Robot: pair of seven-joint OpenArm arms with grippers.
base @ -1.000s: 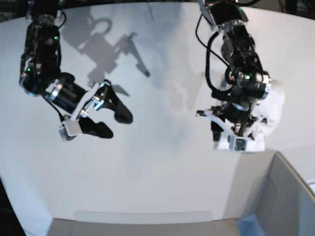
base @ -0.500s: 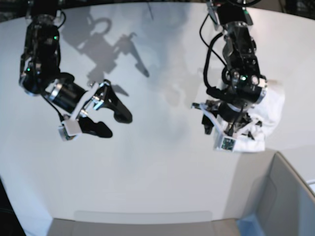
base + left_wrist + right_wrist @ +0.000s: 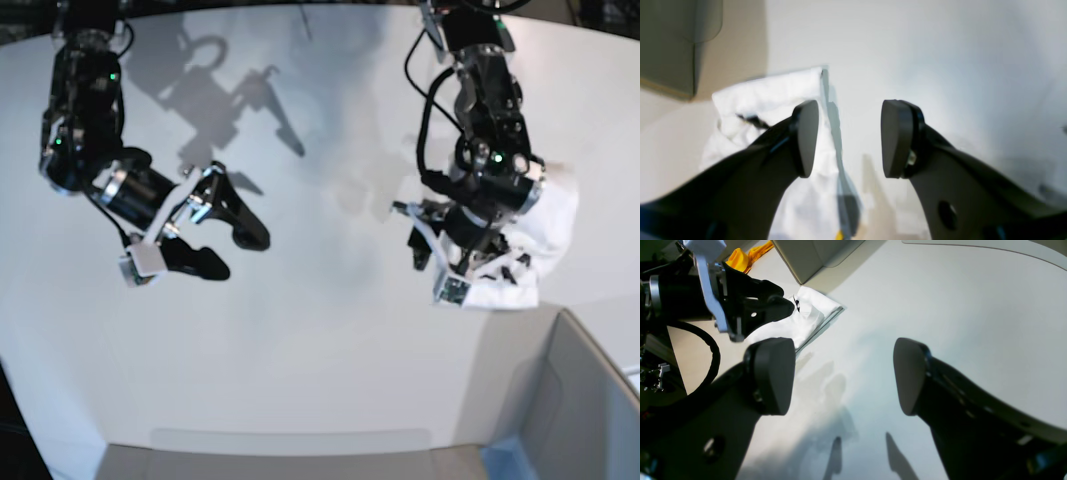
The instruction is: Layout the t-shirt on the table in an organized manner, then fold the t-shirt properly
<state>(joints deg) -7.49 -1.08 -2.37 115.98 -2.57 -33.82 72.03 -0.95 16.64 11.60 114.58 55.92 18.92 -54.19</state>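
The t-shirt (image 3: 548,243) lies as a small white bundle near the right edge of the table (image 3: 330,330). My left gripper (image 3: 470,262) hovers over the bundle's left side, open and empty. In the left wrist view the t-shirt (image 3: 773,96) sits under and behind the left finger (image 3: 805,138), while the right finger (image 3: 895,138) is over bare table (image 3: 940,50). My right gripper (image 3: 235,250) hangs open and empty above the table's left half. In the right wrist view, the t-shirt (image 3: 813,311) lies far beyond the open right gripper (image 3: 843,376), partly behind the left arm (image 3: 740,306).
A grey bin (image 3: 585,400) with a blue corner (image 3: 505,455) stands at the front right, close to the shirt; its wall also shows as the bin (image 3: 670,43) in the left wrist view. A yellow cloth (image 3: 746,256) lies beyond the bin (image 3: 813,256).
My left gripper has opened wider and shifted a little to the left over the shirt bundle. The right arm has not moved.
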